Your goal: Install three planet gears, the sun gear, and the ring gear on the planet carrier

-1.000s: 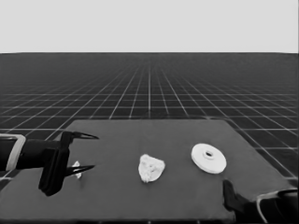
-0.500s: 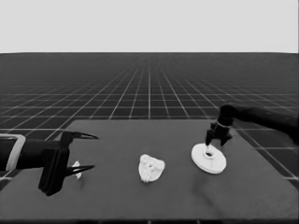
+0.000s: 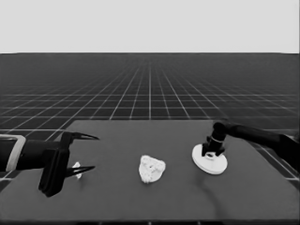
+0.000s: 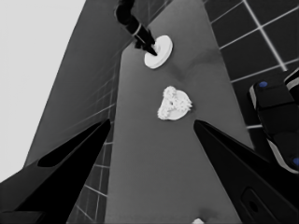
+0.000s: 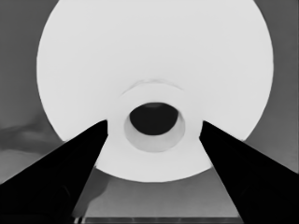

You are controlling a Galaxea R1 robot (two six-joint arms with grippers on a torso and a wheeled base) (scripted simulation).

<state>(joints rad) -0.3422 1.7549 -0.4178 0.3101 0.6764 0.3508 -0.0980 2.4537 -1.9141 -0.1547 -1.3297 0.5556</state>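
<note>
Right hand (image 3: pixel 212 151): stood over the larger round part (image 3: pixel 209 159), fingers spread either side of its raised hub, holding nothing.
Larger round part: lay at the tabletop's right end.
Step advice: centre the fingers on the hub, then close squarely.
Smaller round part with gears (image 3: pixel 151 168): mid-tabletop, well apart.
Open room: bare tabletop (image 3: pixel 117 140) between the two; right edge near.
Left hand (image 3: pixel 86 152): parked open at the left end, over a thin white piece (image 3: pixel 76 169).
</note>
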